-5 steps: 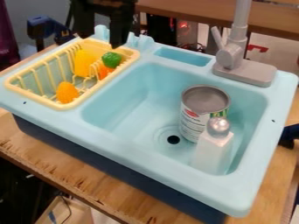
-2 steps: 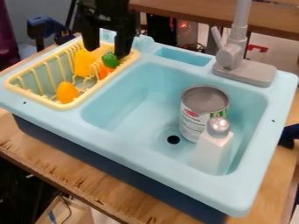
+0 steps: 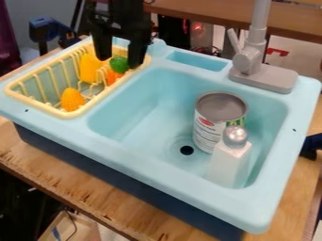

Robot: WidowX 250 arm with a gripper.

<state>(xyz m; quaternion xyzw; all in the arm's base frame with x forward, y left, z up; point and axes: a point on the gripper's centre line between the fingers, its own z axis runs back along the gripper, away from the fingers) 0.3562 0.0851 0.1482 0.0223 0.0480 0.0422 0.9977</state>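
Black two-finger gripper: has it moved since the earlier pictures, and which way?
Yes: against the pale yellow plastic rack, the gripper has come lower in the view and slightly toward its right edge; both fingertips now overlap the rack.

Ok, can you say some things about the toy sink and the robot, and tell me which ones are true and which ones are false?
1. The can is in the sink basin. True.
2. The white bottle is lying on its side. False: the white bottle stands upright by the can.
3. The gripper is open over the yellow rack. True.
4. The green toy is in the basin. False: the green toy is in the yellow rack.
5. The tap is grey. True.
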